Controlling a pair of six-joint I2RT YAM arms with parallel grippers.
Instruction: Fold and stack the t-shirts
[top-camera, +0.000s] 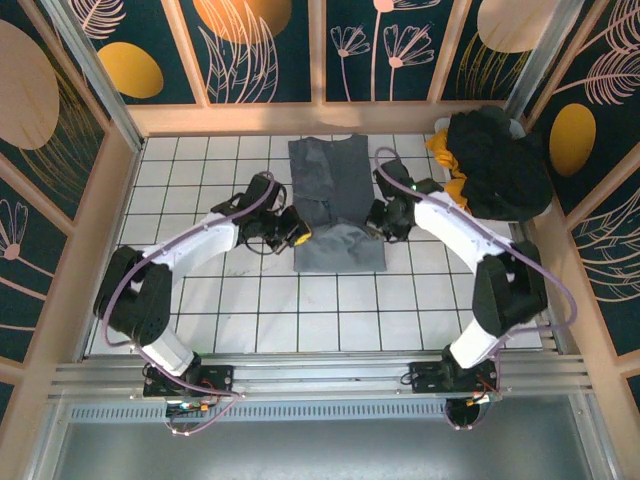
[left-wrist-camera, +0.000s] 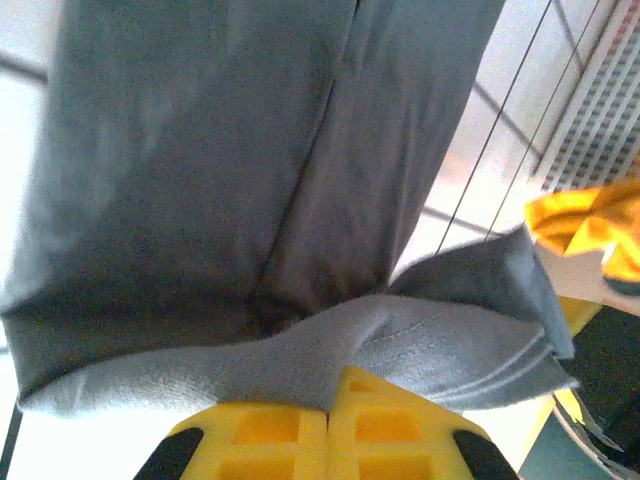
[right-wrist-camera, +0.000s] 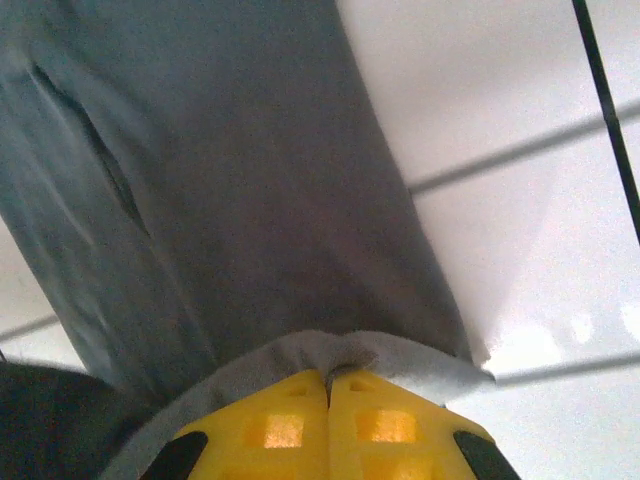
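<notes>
top: grey shirt (top-camera: 335, 200) folded mid-frame on worktop (top-camera: 250, 310); left tool (top-camera: 296, 236) and right tool (top-camera: 377, 222) at its side edges; black shirt (top-camera: 500, 160) heaped upper right | left wrist: left tool (left-wrist-camera: 328, 395) clenched on grey shirt's hem | right wrist: right tool (right-wrist-camera: 328, 395) clenched on grey shirt's edge

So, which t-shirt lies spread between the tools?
The grey-blue t-shirt, pinched by the left tool and right tool; the black t-shirt and yellow-orange t-shirt lie heaped far right.
</notes>
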